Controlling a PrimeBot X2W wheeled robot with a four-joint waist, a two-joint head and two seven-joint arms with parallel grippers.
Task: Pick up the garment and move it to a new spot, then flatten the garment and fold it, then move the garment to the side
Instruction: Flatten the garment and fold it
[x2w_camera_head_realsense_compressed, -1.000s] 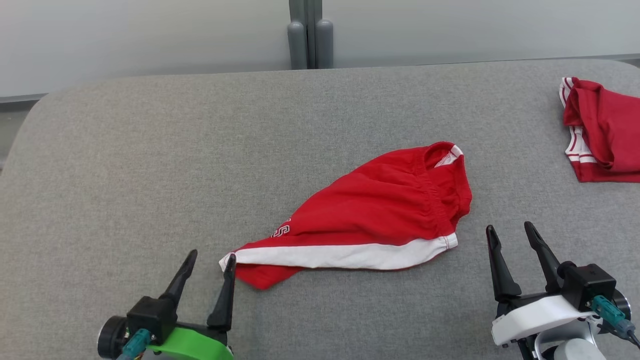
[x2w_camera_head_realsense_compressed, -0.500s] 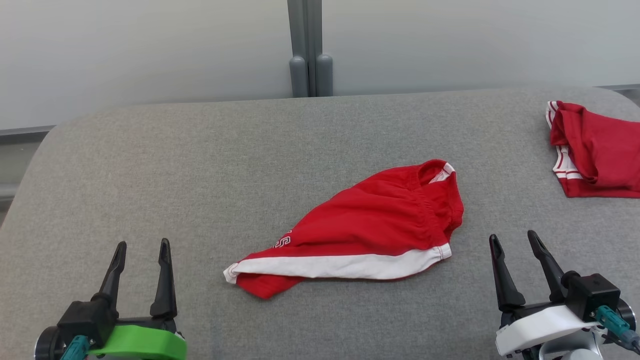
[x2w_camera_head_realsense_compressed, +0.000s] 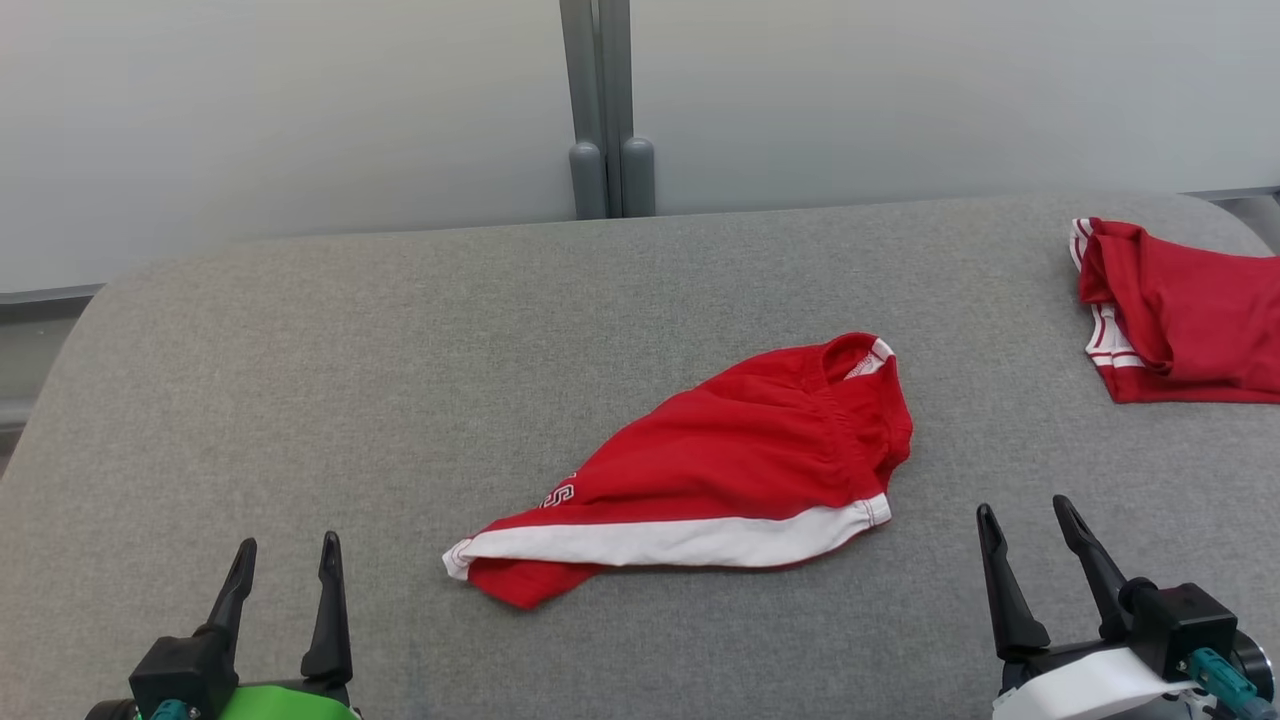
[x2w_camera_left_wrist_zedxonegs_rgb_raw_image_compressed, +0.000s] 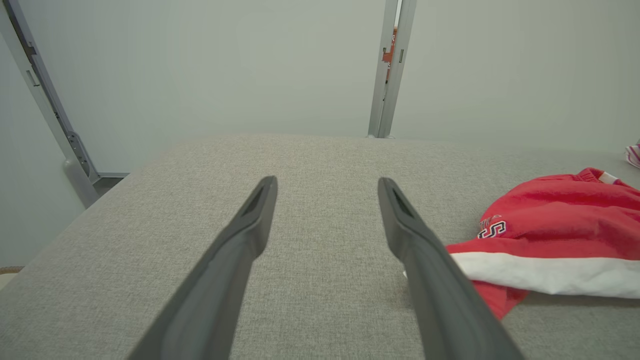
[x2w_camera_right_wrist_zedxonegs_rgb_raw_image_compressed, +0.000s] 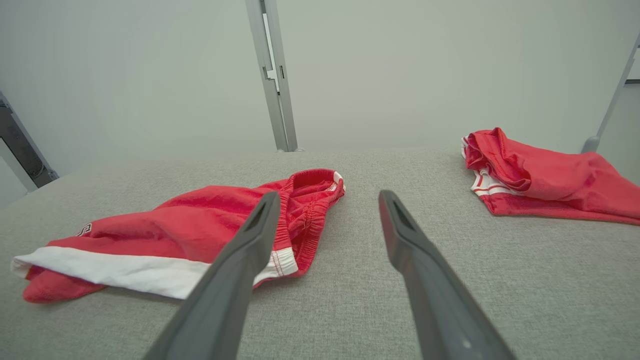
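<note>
The garment (x2w_camera_head_realsense_compressed: 730, 470), a pair of red shorts, lies rumpled near the middle of the grey padded surface (x2w_camera_head_realsense_compressed: 350, 350), slanting from lower left to upper right in the head view. A broad white band (x2w_camera_head_realsense_compressed: 680, 540) runs along its near edge, and a gathered elastic waistband (x2w_camera_head_realsense_compressed: 850, 420) closes its far right end. The left wrist view brings the white lettering (x2w_camera_left_wrist_zedxonegs_rgb_raw_image_compressed: 492, 229) close enough to read an outlined "S". The right wrist view looks instead into the open waistband and picks out the red stitching on the band's hem. It also shows the second red garment (x2w_camera_right_wrist_zedxonegs_rgb_raw_image_compressed: 540, 175) as a bunched heap with red-and-white striped trim, which the head view cuts off at the right edge. There are two red garments, two grippers and four dark fingers. The left gripper (x2w_camera_head_realsense_compressed: 288, 543) at lower left and the right gripper (x2w_camera_head_realsense_compressed: 1023, 507) at lower right are both released. Their fingers are spread, grasp nothing, and are clear of the shorts.
</note>
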